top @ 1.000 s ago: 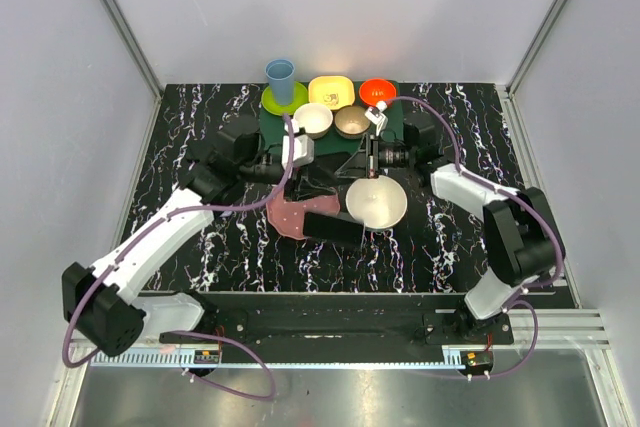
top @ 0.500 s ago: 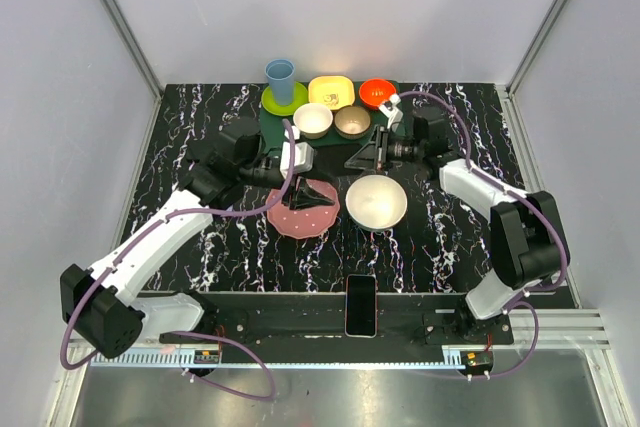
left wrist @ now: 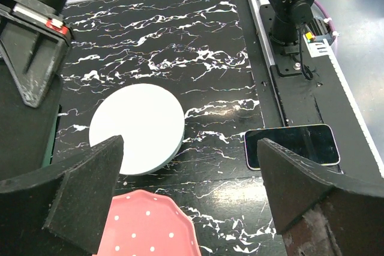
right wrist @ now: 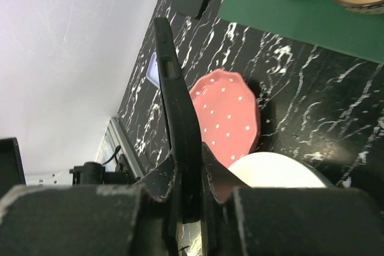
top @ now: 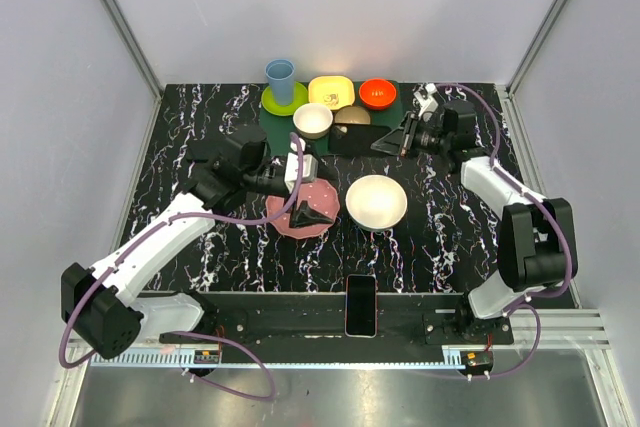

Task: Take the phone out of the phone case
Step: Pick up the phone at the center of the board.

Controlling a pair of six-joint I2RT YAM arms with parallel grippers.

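Item: the phone [top: 360, 302], a flat black rectangular handset with a dark glossy screen, is lying face-up on the black mounting plate [top: 290, 322] at the near edge, between the two arm bases, with neither arm touching it. The phone case [left wrist: 246, 148], a thin pale lavender shell, is showing as a rim round it, so the pair is reading as undivided; resting off the worktop, it is probably not lying there by design. Left gripper [top: 312, 213] is hanging with jaws spread wide and empty over the pink dotted plate [top: 285, 219], left of the white round bowl [top: 375, 202], seemingly ready for a reach. Right gripper [top: 400, 135], far right, is pinching a thin black flat slab [top: 355, 139] by one end, leaving its length free over the green mat [right wrist: 300, 19]; what that slab is cannot be told.
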